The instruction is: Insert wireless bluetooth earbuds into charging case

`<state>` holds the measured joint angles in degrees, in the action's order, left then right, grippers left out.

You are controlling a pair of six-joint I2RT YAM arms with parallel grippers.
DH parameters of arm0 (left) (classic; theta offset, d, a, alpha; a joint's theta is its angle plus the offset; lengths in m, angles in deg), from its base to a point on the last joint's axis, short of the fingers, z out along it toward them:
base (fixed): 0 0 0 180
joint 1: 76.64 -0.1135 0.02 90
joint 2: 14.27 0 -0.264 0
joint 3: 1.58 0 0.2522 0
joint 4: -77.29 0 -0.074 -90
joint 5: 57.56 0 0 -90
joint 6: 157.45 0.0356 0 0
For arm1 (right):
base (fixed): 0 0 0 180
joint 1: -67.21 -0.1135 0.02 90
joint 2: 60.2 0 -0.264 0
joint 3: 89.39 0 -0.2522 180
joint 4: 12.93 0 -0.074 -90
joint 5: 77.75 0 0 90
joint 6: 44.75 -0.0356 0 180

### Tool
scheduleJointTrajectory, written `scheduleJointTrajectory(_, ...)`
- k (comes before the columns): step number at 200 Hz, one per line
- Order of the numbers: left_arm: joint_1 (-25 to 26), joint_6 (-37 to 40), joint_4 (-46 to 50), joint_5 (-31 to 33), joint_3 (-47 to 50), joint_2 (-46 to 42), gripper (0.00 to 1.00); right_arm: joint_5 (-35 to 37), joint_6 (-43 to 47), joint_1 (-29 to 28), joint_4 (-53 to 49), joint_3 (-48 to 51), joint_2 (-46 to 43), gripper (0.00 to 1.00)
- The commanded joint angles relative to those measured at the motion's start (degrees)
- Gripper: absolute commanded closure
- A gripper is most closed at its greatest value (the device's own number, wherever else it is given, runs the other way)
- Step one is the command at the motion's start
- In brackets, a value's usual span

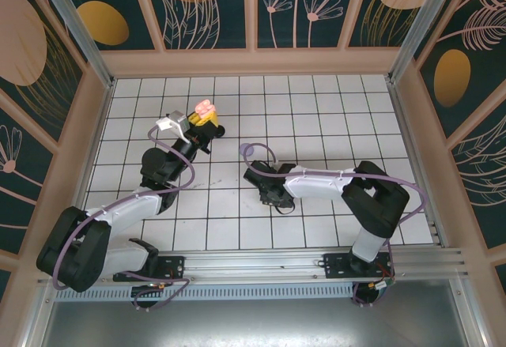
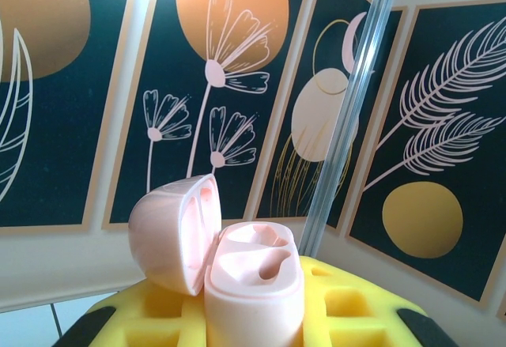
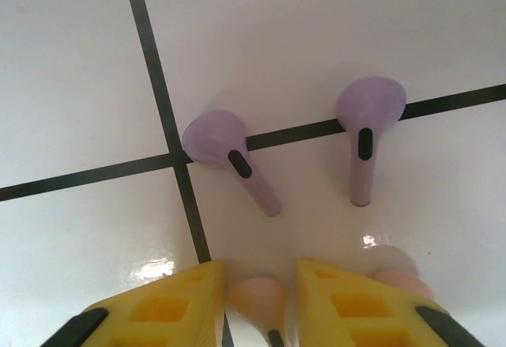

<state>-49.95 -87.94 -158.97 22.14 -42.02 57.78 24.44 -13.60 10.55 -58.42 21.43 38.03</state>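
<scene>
The pale pink charging case (image 2: 253, 284) stands upright with its lid (image 2: 170, 232) swung open to the left and both sockets empty. My left gripper (image 2: 254, 323) is shut on its base, raised at the back left of the floor (image 1: 202, 122). My right gripper (image 3: 259, 284) points down at the tiles mid-floor (image 1: 265, 195), its yellow fingers (image 3: 170, 307) narrowly apart. A pale pink earbud (image 3: 261, 298) lies between them with a thin gap on its right. A second pink earbud (image 3: 405, 277) peeks past the right finger. Two lavender earbuds (image 3: 225, 145) (image 3: 368, 118) lie just beyond the fingertips.
The white tiled floor (image 1: 316, 110) is walled by tan-framed panels with dark floral prints. A metal post (image 2: 352, 110) rises in the corner behind the case. Open tiles stretch along the back and right of the floor.
</scene>
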Motion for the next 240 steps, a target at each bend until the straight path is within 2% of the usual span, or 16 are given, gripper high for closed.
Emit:
scheduleJointTrajectory(1,0.37,-1.00,-1.28,-1.21,-1.59,0.16,1.00,-0.23,0.36,0.23,1.34,0.14,1.79,0.73)
scheduleJointTrajectory(121,0.46,-0.10,2.42,-3.77,-2.59,-0.58,1.00,0.56,2.50,-0.49,3.77,1.98,-0.54,0.86)
scheduleJointTrajectory(188,0.46,6.11,1.57,-8.15,-2.27,-2.52,1.00,4.71,6.02,-0.90,2.74,-0.22,-11.70,0.87)
scheduleJointTrajectory(240,1.19,12.32,-0.28,-13.76,-1.12,-2.96,1.00,9.64,15.13,1.25,2.34,-6.75,-21.94,0.87)
